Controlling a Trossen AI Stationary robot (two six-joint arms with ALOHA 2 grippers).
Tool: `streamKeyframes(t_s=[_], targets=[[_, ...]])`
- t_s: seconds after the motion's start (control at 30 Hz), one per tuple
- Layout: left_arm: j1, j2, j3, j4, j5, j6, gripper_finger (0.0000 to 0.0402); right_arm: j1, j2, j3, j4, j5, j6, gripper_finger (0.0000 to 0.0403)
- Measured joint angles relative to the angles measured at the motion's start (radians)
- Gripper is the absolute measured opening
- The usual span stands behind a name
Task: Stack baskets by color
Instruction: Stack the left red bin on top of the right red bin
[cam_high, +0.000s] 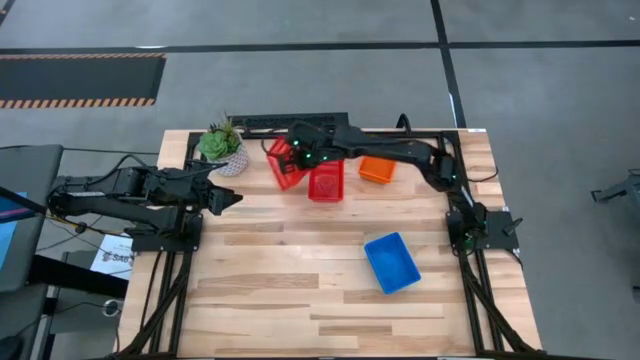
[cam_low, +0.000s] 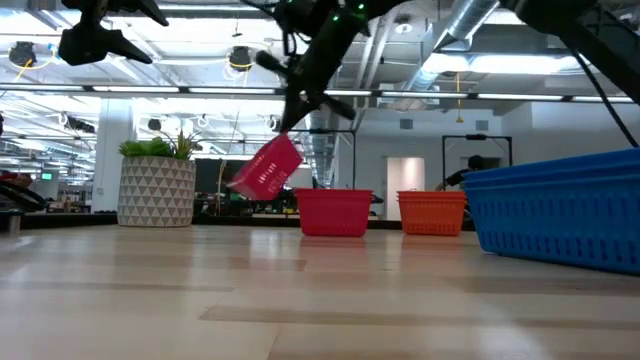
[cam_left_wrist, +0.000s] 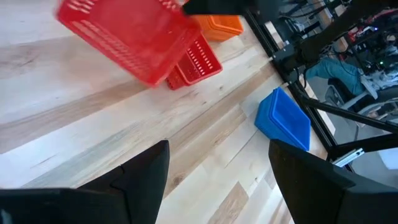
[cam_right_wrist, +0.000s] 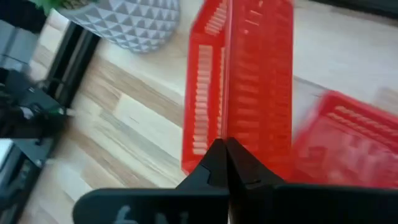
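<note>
right wrist view | right end effector (cam_right_wrist: 227, 163) clenched on lifted red basket (cam_right_wrist: 249, 81) | rim grip hidden

Blue basket (cam_low: 565, 215) cropped at edge

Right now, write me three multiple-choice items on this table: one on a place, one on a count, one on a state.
1. Where is the potted plant?
A. At the table's far edge by the left arm
B. Beside the blue basket
C. Inside the orange basket

2. How many red baskets show?
A. One
B. Two
C. Four

3. What state is the right end effector in?
A. Wide open above the blue basket
B. Shut on a lifted, tilted red basket
C. Resting on the wood

Answers: 1 A, the high view shows it there. 2 B, the held red basket and the red basket on the table. 3 B, the low view shows the basket off the wood.
</note>
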Motion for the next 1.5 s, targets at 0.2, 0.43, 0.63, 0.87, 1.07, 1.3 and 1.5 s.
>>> streamKeyframes(t_s=[0.2, 0.43, 0.63, 0.87, 1.07, 1.3, 1.5], targets=[[0.0, 0.0, 0.0, 0.0, 0.004, 0.002, 0.0263, 0.007, -0.088, 0.0, -0.153, 0.048, 0.018, 0.0001], [0.0, 0.0, 0.0, 0.0, -0.004, 0.004, 0.0263, 0.048, -0.211, -0.1, -0.242, 0.169, 0.088, 0.0], [0.0, 0.0, 0.0, 0.0, -0.01, 0.002, 0.0263, 0.076, -0.442, -0.41, -0.034, 0.179, 0.203, 0.0], [0.0, 0.0, 0.0, 0.001, -0.025, -0.01, 0.0263, 0.076, -0.66, -0.831, 0.431, 0.185, 0.301, 0.0], [0.0, 0.0, 0.0, 0.0, -0.021, -0.02, 0.0263, 0.109, -0.661, -1.094, 0.791, 0.246, 0.428, 0.0], [0.0, 0.0, 0.0, 0.0, -0.019, -0.042, 0.0263, 0.124, -0.623, -1.209, 0.925, 0.319, 0.504, 0.0], [0.0, 0.0, 0.0, 0.0, -0.019, -0.05, 0.0263, 0.123, -0.644, -1.224, 0.931, 0.327, 0.512, 0.0]])
